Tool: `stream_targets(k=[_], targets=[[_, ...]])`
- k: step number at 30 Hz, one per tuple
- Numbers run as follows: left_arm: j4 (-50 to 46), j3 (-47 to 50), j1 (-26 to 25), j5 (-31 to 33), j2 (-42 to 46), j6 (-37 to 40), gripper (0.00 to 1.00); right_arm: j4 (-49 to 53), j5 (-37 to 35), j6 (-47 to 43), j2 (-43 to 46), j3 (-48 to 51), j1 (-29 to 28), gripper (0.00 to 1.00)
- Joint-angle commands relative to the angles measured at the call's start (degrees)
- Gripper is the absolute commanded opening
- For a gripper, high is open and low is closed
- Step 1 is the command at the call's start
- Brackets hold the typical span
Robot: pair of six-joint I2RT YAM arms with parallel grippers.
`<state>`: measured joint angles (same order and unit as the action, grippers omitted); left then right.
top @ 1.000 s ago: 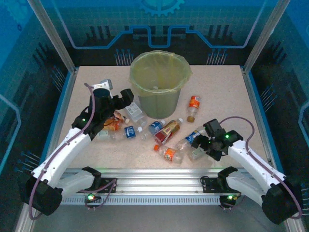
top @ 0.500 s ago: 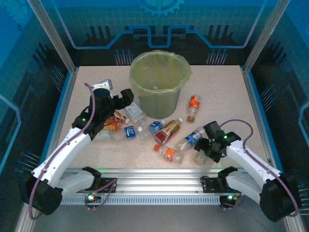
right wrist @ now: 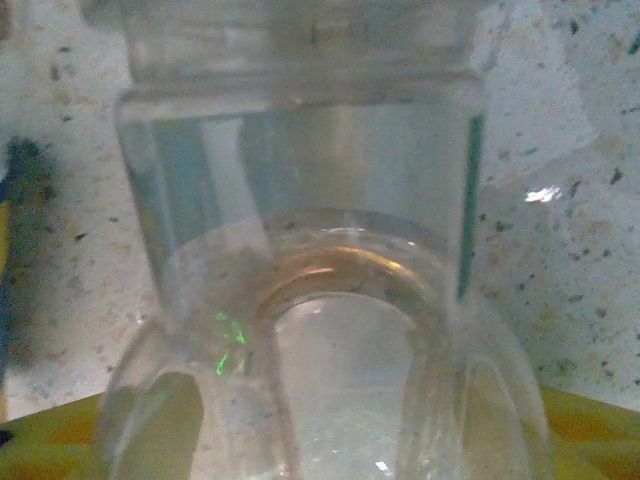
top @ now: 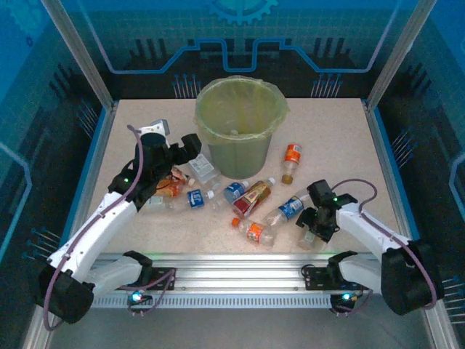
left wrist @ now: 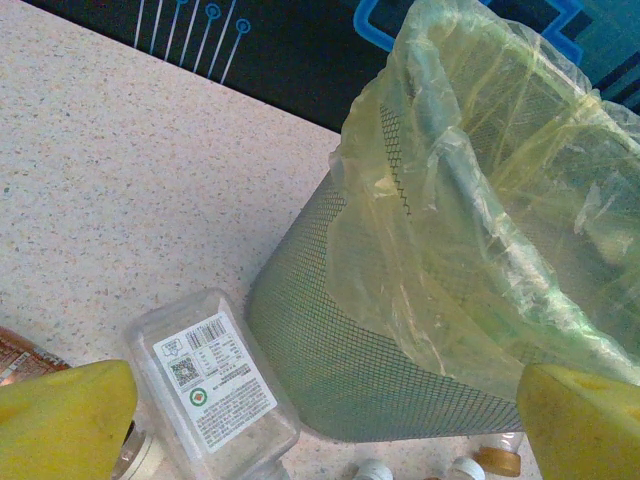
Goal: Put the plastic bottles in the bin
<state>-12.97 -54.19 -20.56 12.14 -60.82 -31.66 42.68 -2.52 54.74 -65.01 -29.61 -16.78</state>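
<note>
Nearest to us, well in front of the bin and off to its right, the right gripper reaches down over a clear bottle lying on the speckled table. In the right wrist view this bottle's ribbed body sits between the yellow finger pads. We cannot tell whether the jaws press on it or merely stand on either side of it.

A little closer to the bin, in front of it, a loose row of bottles lies flat. There is an orange-labelled bottle, a blue-labelled bottle and a red-and-gold bottle. Two smaller blue-labelled ones lie toward the bin's left front. Just right of the bin lies another orange-labelled one, apart from the bin's wall.

At the bin's left front lies a white-labelled bottle, close against the base of the mesh wall. The left gripper hangs above it, just left of the bin. In the left wrist view its yellow fingers stand wide apart with nothing between them.

Farthest back stands the bin itself, upright, its yellow-green bag folded over the rim.
</note>
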Motion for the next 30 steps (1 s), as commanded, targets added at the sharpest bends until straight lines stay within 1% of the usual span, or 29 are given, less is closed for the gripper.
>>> stream_targets(k=[1,6,11,16,21,26,30], targets=[[0.5,-0.3,0.4,-0.7,0.2,-1.3,0.99,-0.5,-0.4,-2.1,-1.7,-1.2,1.4,0.62],[0.2,-0.3,0.4,-0.4,0.3,-1.4,0.99,2.0,-1.6,-5.1,-0.7,-3.9,4.0,0.44],[0.2,-0.1,0.4,0.0,0.5,-1.3,0.99,7.3,-4.8,-9.2,2.2,-8.5,6.7,0.35],[-0.3,0.0,0.5,0.9,0.8,-1.3,0.99,12.1,-9.3,-12.0,5.0,-14.8,7.6,0.32],[0.0,0.6,0.6,1.6,1.3,-2.2,0.99,11.6,-10.9,-14.3,7.1,-21.3,7.6,0.30],[-1.1,0.2,0.8,1.5,1.9,-3.6,0.99,10.6,-11.5,-17.6,5.5,-31.1,6.9,0.26],[-1.2,1.3,0.8,2.2,3.7,-4.2,0.99,10.2,-13.7,-19.8,2.9,-38.7,4.3,0.26]])
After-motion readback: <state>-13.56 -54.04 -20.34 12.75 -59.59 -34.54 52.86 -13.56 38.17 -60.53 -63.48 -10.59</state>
